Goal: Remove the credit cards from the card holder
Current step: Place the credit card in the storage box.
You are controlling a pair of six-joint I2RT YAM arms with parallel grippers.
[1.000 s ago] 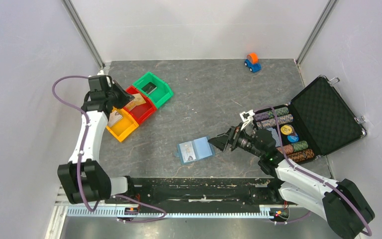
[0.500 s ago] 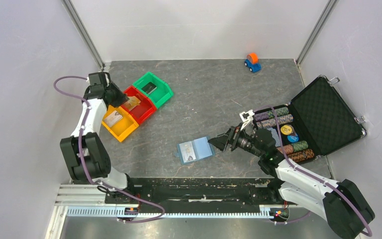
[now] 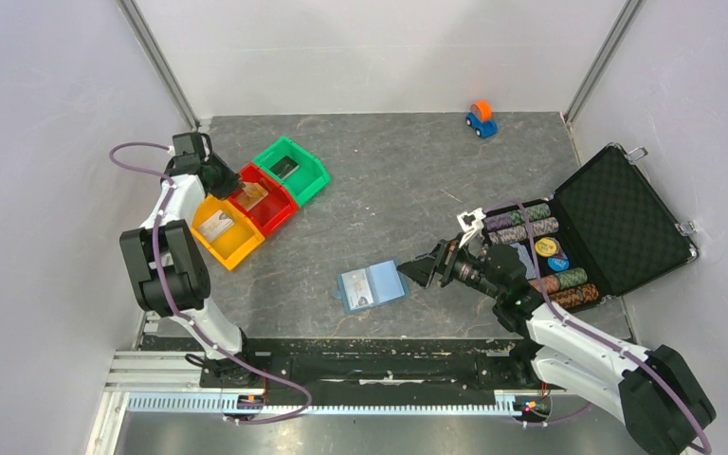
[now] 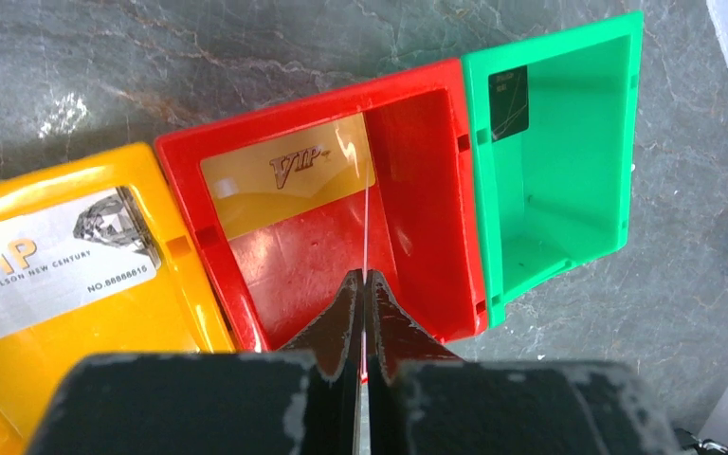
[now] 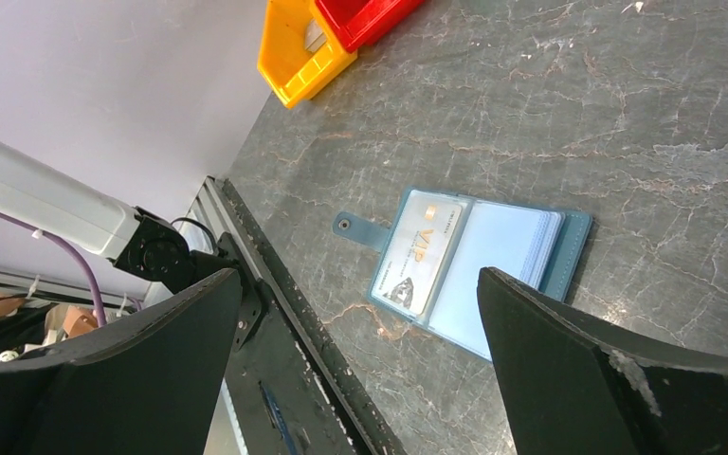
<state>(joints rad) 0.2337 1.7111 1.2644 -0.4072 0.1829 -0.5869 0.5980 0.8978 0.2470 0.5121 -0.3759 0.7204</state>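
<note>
Robot test cell in a lab, not a home or shop. Grey stone-look table (image 3: 389, 171) boxed by plain white panels (image 3: 379, 47) on 3 sides, metal posts (image 3: 156, 62) at far corners. Near edge: slotted alu rail (image 3: 341, 403), 2 arms (image 3: 569, 341) bolted on, cables (image 3: 156, 284). Props: plastic bins (image 3: 315, 172) nr far-left corner, toy car (image 3: 481, 118) by far edge, foam case (image 3: 621, 218) at right edge.

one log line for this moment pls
left pincer: shut by red bin | red bin: gold card inside | right pincer: open beside card holder | card holder: open flat, white card showing
</note>
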